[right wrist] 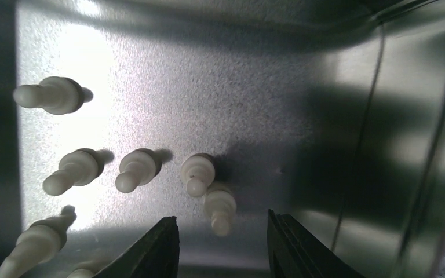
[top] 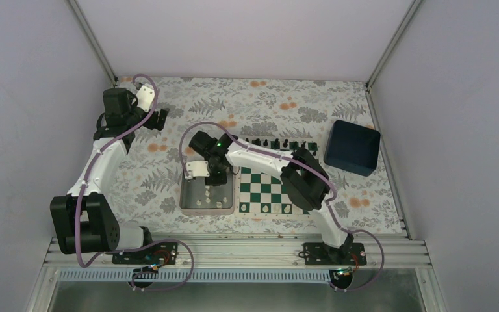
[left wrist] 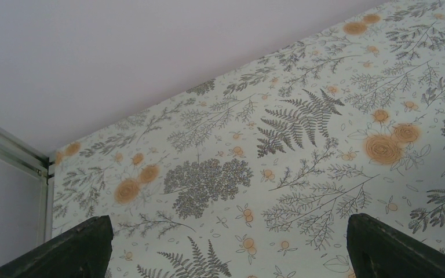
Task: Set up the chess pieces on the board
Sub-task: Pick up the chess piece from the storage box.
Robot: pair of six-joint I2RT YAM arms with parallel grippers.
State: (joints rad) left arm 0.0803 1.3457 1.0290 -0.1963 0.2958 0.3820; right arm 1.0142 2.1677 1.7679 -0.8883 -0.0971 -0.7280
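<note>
Over the silver tray (top: 190, 203), just left of the board (top: 264, 187), your right gripper (right wrist: 221, 220) points down among the cream-white chess pieces (right wrist: 136, 169). Its jaws stand partly open, and one cream piece (right wrist: 220, 207) sits in line with the gap, just ahead of the fingertips (right wrist: 162, 237) — neither pad touches it, so nothing is held. Several other cream pieces show around it on the tray floor in the right wrist view; whether they stand or lie you cannot tell from that angle. On the board, a few white pieces (top: 286, 209) occupy the near row, and a line of black pieces (top: 279, 142) runs along its far edge. Note the dark blue box (top: 352, 148) to the right of the board, apart from it. Your left gripper (left wrist: 226, 255) hangs at the far left over the bare floral cloth (left wrist: 301, 127), fingers (left wrist: 64, 249) spread fully wide — empty.
</note>
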